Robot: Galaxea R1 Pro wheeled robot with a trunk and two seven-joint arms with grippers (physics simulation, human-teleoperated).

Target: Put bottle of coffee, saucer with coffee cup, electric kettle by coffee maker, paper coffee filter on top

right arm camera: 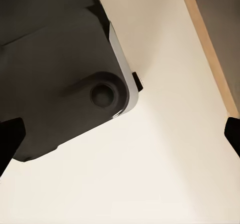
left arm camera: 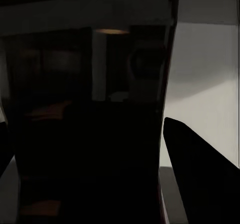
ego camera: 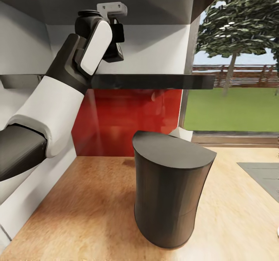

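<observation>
Above the wooden counter [ego camera: 97, 199], your left gripper [ego camera: 116, 28] reaches over the shelf [ego camera: 155, 82]; a dark bottle [left arm camera: 90, 124] sits between its spread fingers.

— What do we have on the countertop [ego camera: 97, 199]?

— We see the coffee maker [ego camera: 170, 187], a dark, nearly black body with a flat half-round top, standing upright on the light wood surface, near the red back wall.

— Anything lying on its top?

— We see its top bare.

— And in the left wrist view?

— We make out a dark, glossy, upright object [left arm camera: 90, 129] close in front of the camera; we cannot tell what it is.
</observation>
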